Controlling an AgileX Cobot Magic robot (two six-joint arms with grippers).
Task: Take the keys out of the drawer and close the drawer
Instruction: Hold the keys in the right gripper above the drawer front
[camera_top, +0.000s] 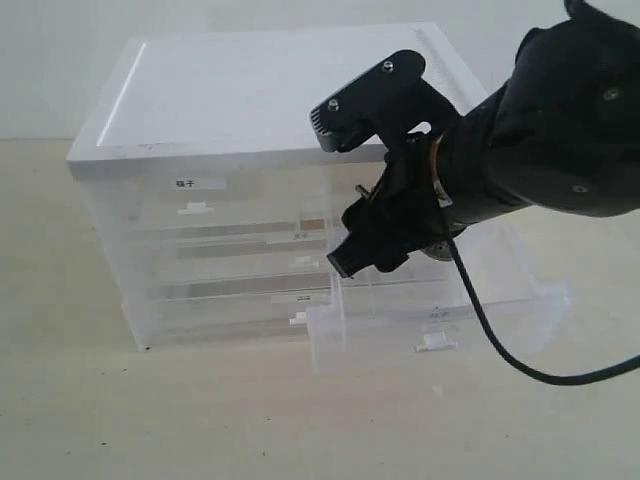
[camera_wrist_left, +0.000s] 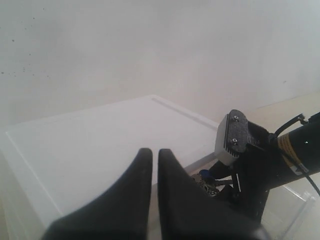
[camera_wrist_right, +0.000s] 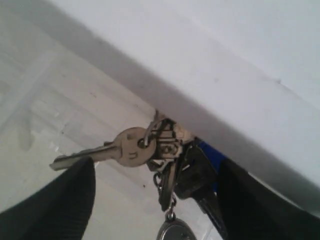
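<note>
**Right gripper spread around keys in open drawer**

Translucent plastic drawer cabinet with a white top (camera_top: 250, 100) sits on a pale beige tabletop (camera_top: 150, 420). The half-width translucent drawer (camera_top: 500, 310), lower right, is pulled well out. Its small white tab handle (camera_top: 437, 342) faces front.

The right gripper (camera_wrist_right: 155, 172) reaches down into the drawer at its rear left part, close to the cabinet front. Its black fingers (camera_wrist_right: 60, 200) are spread wide. The bunch of silver metal keys on a ring (camera_wrist_right: 135, 147) sits between them, over the drawer's pale floor and right below a white edge. One key sticks out sideways, its blade just above one fingertip; contact is unclear. The blue oval fob (camera_wrist_right: 210, 155) is next to the other finger, and the round grey tag (camera_wrist_right: 175, 232) hangs lowest. Cannot tell whether the bunch lies on the floor or is lifted.

The left gripper (camera_wrist_left: 151, 170) is held level off to the side of the cabinet, its fingers pressed nearly together with nothing between them. From there a bit of blue and metal shows beside the right arm. A black cable (camera_top: 500, 350) trails off the right arm across the drawer front.
</note>
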